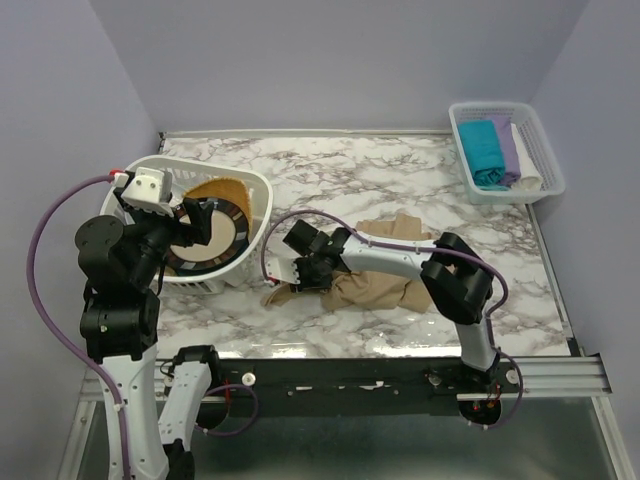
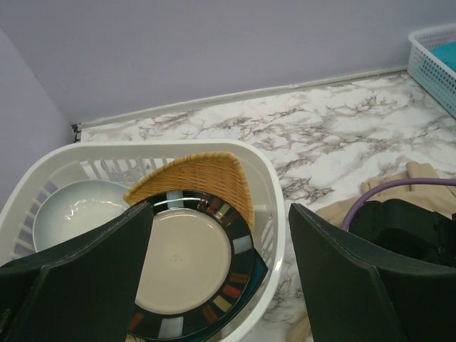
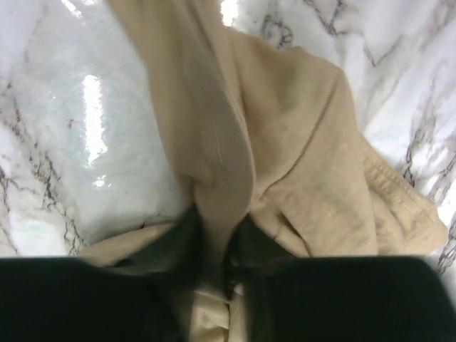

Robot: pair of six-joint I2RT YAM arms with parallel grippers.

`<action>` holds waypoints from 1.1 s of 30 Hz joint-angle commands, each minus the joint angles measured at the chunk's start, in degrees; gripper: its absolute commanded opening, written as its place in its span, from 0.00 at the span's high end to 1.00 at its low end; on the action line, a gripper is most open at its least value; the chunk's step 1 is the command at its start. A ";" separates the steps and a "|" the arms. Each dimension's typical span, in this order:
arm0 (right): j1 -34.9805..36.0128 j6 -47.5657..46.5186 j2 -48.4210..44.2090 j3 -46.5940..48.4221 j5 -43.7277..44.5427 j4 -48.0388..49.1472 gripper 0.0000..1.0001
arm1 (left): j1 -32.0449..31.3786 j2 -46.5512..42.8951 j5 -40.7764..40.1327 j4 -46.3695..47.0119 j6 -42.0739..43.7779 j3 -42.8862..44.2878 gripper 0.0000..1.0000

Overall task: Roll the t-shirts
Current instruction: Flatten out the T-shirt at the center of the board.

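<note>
Marble-patterned counter (image 1: 400, 170), lilac walls on three sides.

Beige t-shirt (image 1: 385, 285): crumpled heap near the middle of the counter, toward the near edge, one loose part trailing off to the left. Not rolled.

Right gripper (image 1: 297, 268): down at the left end of the heap, arm stretched across the shirt. Wrist view shows a raised fold of the beige cloth pinched between the two dark fingers (image 3: 256, 285), with the rest of the shirt spreading away over the glossy marble. A stitched seam runs along the fold.

Left gripper (image 2: 219, 214): jaws spread wide, nothing between them, held above the oval white basket (image 1: 255, 185) at the left side of the counter. Well apart from the shirt.

Oval basket holds a tan plate (image 2: 185, 260) with a black patterned rim, leaning on edge. A wicker piece (image 2: 206, 174) stands behind it and a pale bowl (image 2: 78, 210) sits beside it.

Far right corner: rectangular white lattice basket (image 1: 460, 130). Inside lie a teal t-shirt (image 1: 485, 150), a lilac t-shirt (image 1: 507, 145) and a white t-shirt (image 1: 527, 165), side by side, apparently rolled.
</note>
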 commanded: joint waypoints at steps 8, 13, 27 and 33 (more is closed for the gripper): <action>-0.86 8.73 -21.44 14.69 2.86 -3.78 0.99 | 1.40 2.40 4.65 4.17 0.60 0.97 0.12; -6.83 11.81 -27.19 33.23 6.19 -8.16 0.99 | 1.31 6.71 7.29 8.82 -1.68 4.30 0.12; -25.12 1.53 -70.76 -14.16 19.56 -3.68 0.99 | -0.44 18.41 13.27 16.57 -7.31 8.72 0.12; -25.04 9.52 -86.16 -35.47 19.30 -21.69 0.74 | -9.21 16.92 15.03 10.86 -3.63 0.63 0.13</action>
